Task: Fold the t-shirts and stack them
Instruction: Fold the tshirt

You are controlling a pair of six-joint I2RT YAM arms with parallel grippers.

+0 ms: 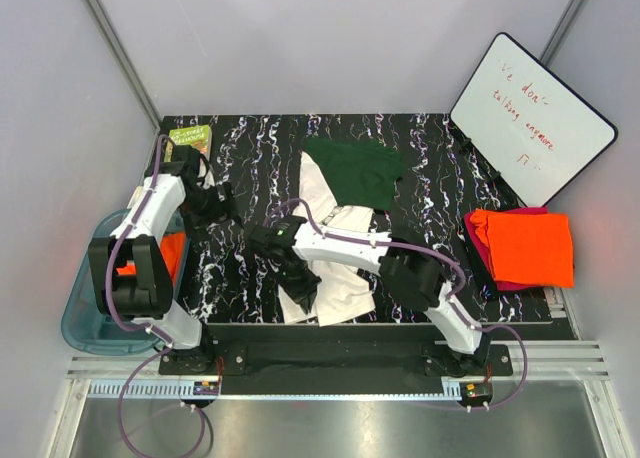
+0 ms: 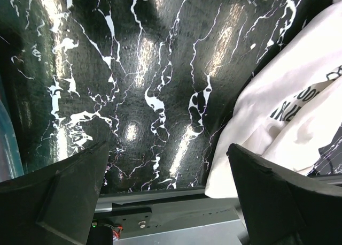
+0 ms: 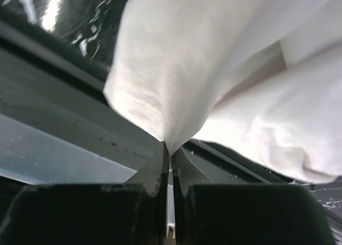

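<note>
Cream cloth is bunching at the tips of the right gripper (image 3: 170, 148), clamped on a thin corner of the cream t-shirt (image 3: 214, 63) just ahead; so small a bite could be slipping loose under its weight. Farther left, the left gripper (image 2: 171, 175) is hovering wide open, empty.

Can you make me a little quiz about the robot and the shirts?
1. Which shirt is the right tool pinching? A) the cream t-shirt B) an orange one C) none at all
2. True or false: the left tool is shut on cloth.
3. Fill in the gap: the folded orange t-shirt lies on the ___ side of the table, near the whiteboard.

Key: 1 is A. 2 is false; it is open above bare table. 3 is right.
</note>
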